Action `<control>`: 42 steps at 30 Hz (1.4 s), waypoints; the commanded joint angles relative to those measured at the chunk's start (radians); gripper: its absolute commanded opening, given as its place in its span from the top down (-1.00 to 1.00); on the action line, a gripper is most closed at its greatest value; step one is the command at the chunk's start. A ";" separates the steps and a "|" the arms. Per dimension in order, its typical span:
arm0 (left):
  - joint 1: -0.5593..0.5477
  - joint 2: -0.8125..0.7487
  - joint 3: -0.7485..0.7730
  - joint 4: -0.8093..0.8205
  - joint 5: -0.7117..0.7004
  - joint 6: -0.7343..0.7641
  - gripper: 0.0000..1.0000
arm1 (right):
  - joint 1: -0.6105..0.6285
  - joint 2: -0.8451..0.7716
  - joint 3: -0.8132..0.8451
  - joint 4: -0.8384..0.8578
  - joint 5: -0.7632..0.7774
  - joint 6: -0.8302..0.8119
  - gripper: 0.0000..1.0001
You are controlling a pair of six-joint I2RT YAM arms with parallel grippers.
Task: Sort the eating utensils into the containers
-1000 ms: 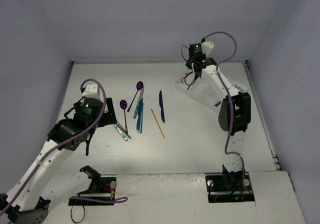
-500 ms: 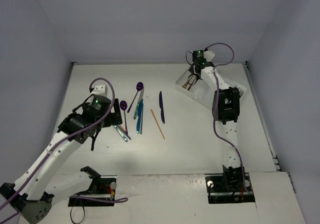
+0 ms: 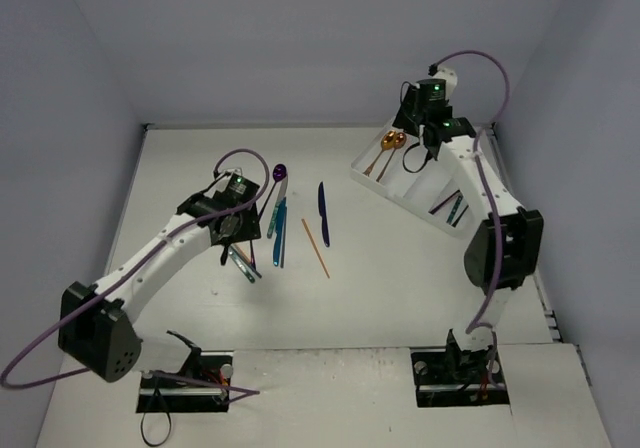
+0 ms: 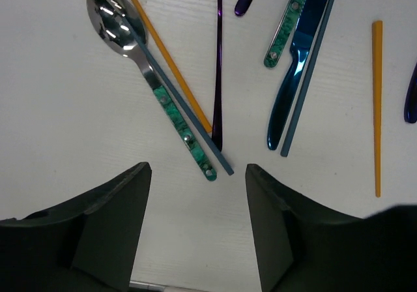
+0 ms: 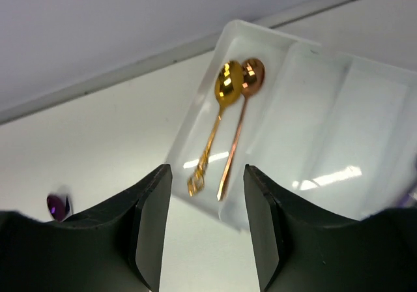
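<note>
Several eating utensils lie loose on the table left of centre. In the left wrist view I see a silver spoon with a teal handle, an orange chopstick, a purple spoon's handle and a blue knife. My left gripper hovers open just short of the handle ends, holding nothing. The white tray sits at the back right. Its end compartment holds a gold spoon and a copper spoon. My right gripper hangs open and empty above them.
A dark blue knife and a second orange chopstick lie between the cluster and the tray. Another tray compartment holds purple and teal utensils. A purple spoon lies at the cluster's far end. Walls enclose the table on three sides.
My right gripper has opened over the tray, leaving a spoon lying in the end compartment, and has lifted away. My left arm has swung right over the loose utensils, its jaws narrowing somewhat.
</note>
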 commanded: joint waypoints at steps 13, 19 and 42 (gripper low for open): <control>0.171 0.487 0.212 0.246 0.155 0.107 0.34 | 0.014 -0.644 -0.626 0.028 -0.126 0.014 0.08; 0.203 0.576 0.250 0.245 0.153 0.117 0.37 | 0.014 -0.729 -0.683 0.023 -0.170 0.011 0.06; 0.230 0.570 0.345 0.225 0.199 0.146 1.00 | 0.031 -0.707 -0.657 0.022 -0.222 0.003 0.04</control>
